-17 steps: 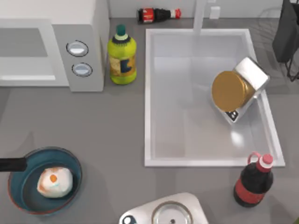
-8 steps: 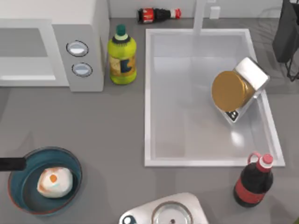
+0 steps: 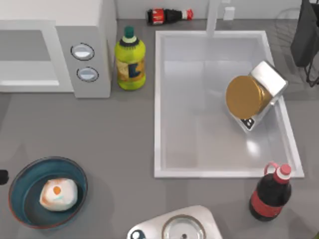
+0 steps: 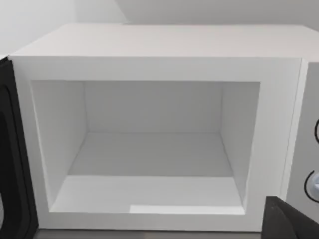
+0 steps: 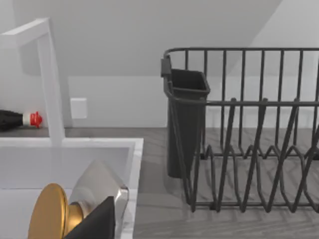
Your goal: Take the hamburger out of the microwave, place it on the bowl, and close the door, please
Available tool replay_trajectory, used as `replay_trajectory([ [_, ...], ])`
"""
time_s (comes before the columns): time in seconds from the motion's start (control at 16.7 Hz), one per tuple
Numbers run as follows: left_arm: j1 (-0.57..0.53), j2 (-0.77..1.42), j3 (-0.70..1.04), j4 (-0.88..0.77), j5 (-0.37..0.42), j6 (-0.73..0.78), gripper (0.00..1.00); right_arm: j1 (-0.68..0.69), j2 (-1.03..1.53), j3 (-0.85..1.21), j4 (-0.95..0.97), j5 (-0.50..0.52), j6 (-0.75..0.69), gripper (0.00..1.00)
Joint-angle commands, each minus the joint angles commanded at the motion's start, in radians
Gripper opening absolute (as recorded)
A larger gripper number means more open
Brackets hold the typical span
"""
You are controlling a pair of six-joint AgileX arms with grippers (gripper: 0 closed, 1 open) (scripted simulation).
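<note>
The hamburger [image 3: 58,194], a whitish lump with orange patches, lies inside the teal bowl [image 3: 20,209] at the table's front left. At the back left stands the light grey microwave [image 3: 89,50]. In the left wrist view the microwave [image 4: 159,64] has a bare cavity, and the door [image 4: 12,159] is swung open, its dark inner side at that cavity's edge. A dark bit of my left gripper [image 3: 2,175] sits at the table's left edge, just left of the bowl and apart from it. My right arm [image 3: 306,35] is out of the top view.
A yellow-green bottle [image 3: 130,62] stands beside the microwave. The white sink [image 3: 159,99] holds a gold-lidded jar [image 3: 246,97]. A cola bottle [image 3: 270,193] stands front right and another [image 3: 169,16] lies at the back. A silver-rimmed item [image 3: 182,228] sits front centre. The right wrist view faces a dish rack [image 5: 249,139].
My left gripper has pulled back to the left, away from the bowl's rim. The hamburger stays put in the bowl.
</note>
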Motion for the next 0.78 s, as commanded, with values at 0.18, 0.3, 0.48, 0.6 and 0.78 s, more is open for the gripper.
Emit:
replay_trajectory([
  [0.18, -0.003, 0.003, -0.003, 0.003, -0.003, 0.001, 0.0, 0.0, 0.0, 0.0, 0.0, 0.0, 0.0, 1.0],
  [0.3, -0.021, 0.021, 0.004, 0.02, -0.021, 0.001, 0.0, 0.0, 0.0, 0.0, 0.0, 0.0, 0.0, 1.0],
  [0.48, -0.11, 0.116, 0.026, 0.086, -0.109, 0.002, 0.0, 0.0, 0.0, 0.0, 0.0, 0.0, 0.0, 1.0],
  [0.6, -0.178, 0.166, 0.039, 0.125, -0.177, 0.003, 0.0, 0.0, 0.0, 0.0, 0.0, 0.0, 0.0, 1.0],
  [0.78, -0.21, 0.192, 0.044, 0.144, -0.209, 0.004, 0.0, 0.0, 0.0, 0.0, 0.0, 0.0, 0.0, 1.0],
])
